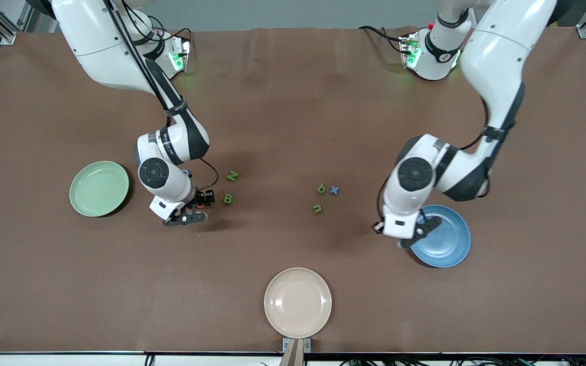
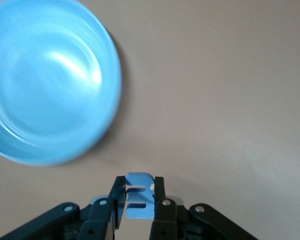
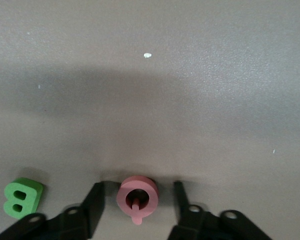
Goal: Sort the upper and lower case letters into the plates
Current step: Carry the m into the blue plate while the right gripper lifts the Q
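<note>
Three plates [image 1: 99, 188] bare; left fingers [image 2: 160, 200] clamping blue letter [image 2: 139, 196], right fingers [image 3: 97, 200] apart astride pink letter [image 3: 138, 197].

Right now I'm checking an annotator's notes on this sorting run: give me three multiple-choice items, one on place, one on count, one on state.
1. The pink letter lies:
A. in the beige plate
B. between the right gripper's fingers
C. in the green plate

2. Plates on the table:
A. two
B. three
C. four

3. The left gripper is:
A. empty
B. shut on the blue letter
C. open

B: right wrist view shows it between the fingers.
B: green, blue, beige.
B: fingers clamp it.
</note>
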Robot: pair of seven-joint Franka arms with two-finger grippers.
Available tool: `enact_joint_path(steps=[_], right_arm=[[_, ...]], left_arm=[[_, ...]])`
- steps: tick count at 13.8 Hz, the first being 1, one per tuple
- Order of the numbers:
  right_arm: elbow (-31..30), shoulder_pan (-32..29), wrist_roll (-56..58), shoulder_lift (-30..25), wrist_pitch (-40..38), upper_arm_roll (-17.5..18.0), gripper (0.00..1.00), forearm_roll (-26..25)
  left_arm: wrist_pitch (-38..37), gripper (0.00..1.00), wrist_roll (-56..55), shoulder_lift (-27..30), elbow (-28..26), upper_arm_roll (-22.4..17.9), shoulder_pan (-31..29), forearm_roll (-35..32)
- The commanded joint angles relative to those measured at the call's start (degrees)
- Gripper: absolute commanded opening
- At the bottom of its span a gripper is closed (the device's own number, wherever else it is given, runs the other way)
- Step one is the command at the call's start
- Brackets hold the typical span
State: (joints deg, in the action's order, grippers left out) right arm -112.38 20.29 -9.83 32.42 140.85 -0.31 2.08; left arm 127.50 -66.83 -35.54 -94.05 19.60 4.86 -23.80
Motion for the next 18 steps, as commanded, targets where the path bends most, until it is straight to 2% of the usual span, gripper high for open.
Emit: enact_joint_path(steps=[1, 4, 6, 8, 11, 12, 13, 14, 15, 16, 18], right_arm=[[-0.91, 0.62, -0.72, -0.17, 0.66, -0.39, 0.54, 0.55], [-0.91, 0.62, -0.72, 0.1, 0.74, -0.39, 0.48, 0.55], [-1.0, 0.62, -0.72, 0.1, 0.74, -0.39, 0.35, 0.47], [-1.0, 0.62, -0.72, 0.1, 0.66, -0.3, 0.26, 0.47], [-1.0, 0.54, -0.8, -0.86, -0.39, -0.3, 0.21, 0.47], [-1.0, 0.28, -0.8, -1.92, -1.62, -0.3, 0.21, 0.55], [-1.35, 0.01, -0.72, -4.62, -4.5, -0.39, 0.21, 0.47], [-1.79, -0.86, -0.11, -7.52, -7.75, -0.48, 0.21, 0.47], [-2.4, -2.87, 0.33, -10.68, -11.09, -0.48, 0.21, 0.47], [-3.8, -4.72, 1.99, -14.02, -13.82, -0.48, 0.21, 0.47], [-9.23, -9.1, 6.73, -19.91, -14.9, -0.48, 0.21, 0.47]], left_arm=[[-0.85, 0.0, 4.68, 1.26, -2.18, 0.26, -4.4, -1.16], [-0.76, 0.0, 8.28, 1.0, -2.36, 0.26, -8.1, -1.25], [-0.23, 0.01, 9.61, 0.39, -2.36, 0.26, -10.12, -1.25], [-0.14, 0.08, 9.61, -0.67, -2.71, 0.26, -11.0, -1.25], [-0.14, 0.24, 9.53, -0.67, -4.99, 0.26, -11.88, -3.17], [-0.14, 0.31, 9.61, -0.76, -5.09, 0.26, -12.24, -3.88], [-0.14, 0.54, 9.53, -0.93, -5.09, 0.26, -12.5, -4.23], [-0.14, 0.71, 9.53, -0.93, -5.09, 0.26, -12.68, -4.24], [-0.14, 0.95, 9.44, -0.85, -5.0, 0.26, -12.68, -4.24], [-0.14, 1.0, 9.18, -0.85, -5.09, 0.26, -12.42, -4.24], [-0.84, 1.0, 8.21, -0.32, -5.09, 0.61, -12.07, -4.06]])
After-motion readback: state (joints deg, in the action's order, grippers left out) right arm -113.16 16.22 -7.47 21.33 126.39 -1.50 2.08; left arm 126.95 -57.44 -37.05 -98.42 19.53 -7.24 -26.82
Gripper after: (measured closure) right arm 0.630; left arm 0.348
